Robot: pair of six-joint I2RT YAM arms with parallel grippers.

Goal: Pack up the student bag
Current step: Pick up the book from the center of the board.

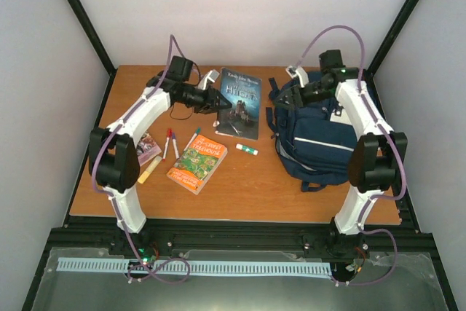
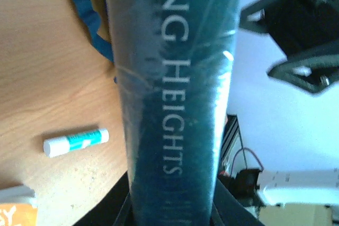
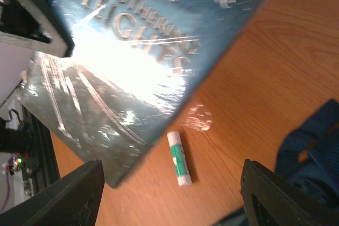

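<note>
The student bag (image 1: 317, 136), navy blue with white stripes, lies at the right of the table; its blue fabric also shows in the right wrist view (image 3: 312, 152). A dark teal book titled Wuthering Heights (image 1: 241, 103) sits just left of it. My left gripper (image 1: 212, 100) is shut on the book's spine side, and that spine (image 2: 175, 104) fills the left wrist view between the jaws (image 2: 172, 207). My right gripper (image 1: 293, 89) hovers over the bag's upper left corner, open and empty. In its own view the fingers (image 3: 170, 178) spread wide above the tabletop and the bag's edge.
A white and green glue stick (image 1: 247, 149) (image 3: 179, 158) lies between book and bag. An orange paperback (image 1: 196, 165), three pens (image 1: 170, 143) and small items (image 1: 148, 152) lie front left. The table's far edge is close behind the book.
</note>
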